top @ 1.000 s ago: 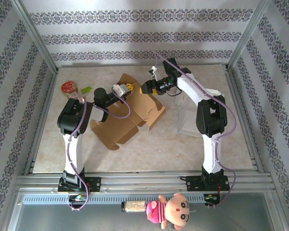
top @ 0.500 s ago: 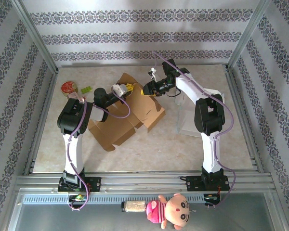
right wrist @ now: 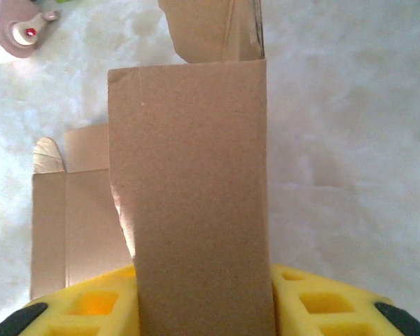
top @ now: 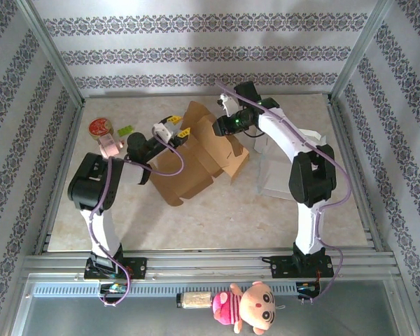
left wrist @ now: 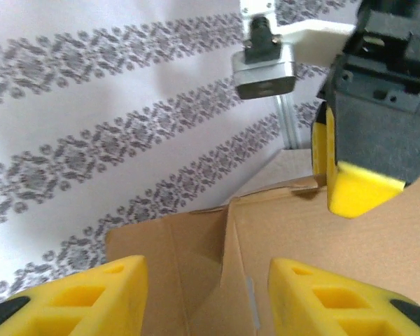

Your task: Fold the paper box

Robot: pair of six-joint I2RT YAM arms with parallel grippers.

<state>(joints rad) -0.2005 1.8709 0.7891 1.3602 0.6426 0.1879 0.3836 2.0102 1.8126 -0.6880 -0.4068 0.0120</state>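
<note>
Marble-look counter (top: 217, 217), patterned walls: two arms meet over a half-raised paper box (top: 196, 157).
Box sits just toward 12 o'clock of the counter's middle. Left gripper (top: 180, 127), at its 10 o'clock, has jaws spread beside a cardboard fold. Right gripper (top: 218, 128), at 1 o'clock, flanks an upright flap; whether its jaws pinch it cannot be told.

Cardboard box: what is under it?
The pale table shows all around the cardboard box. The spot right underneath is covered by the cardboard, so anything there can't be seen.
</note>
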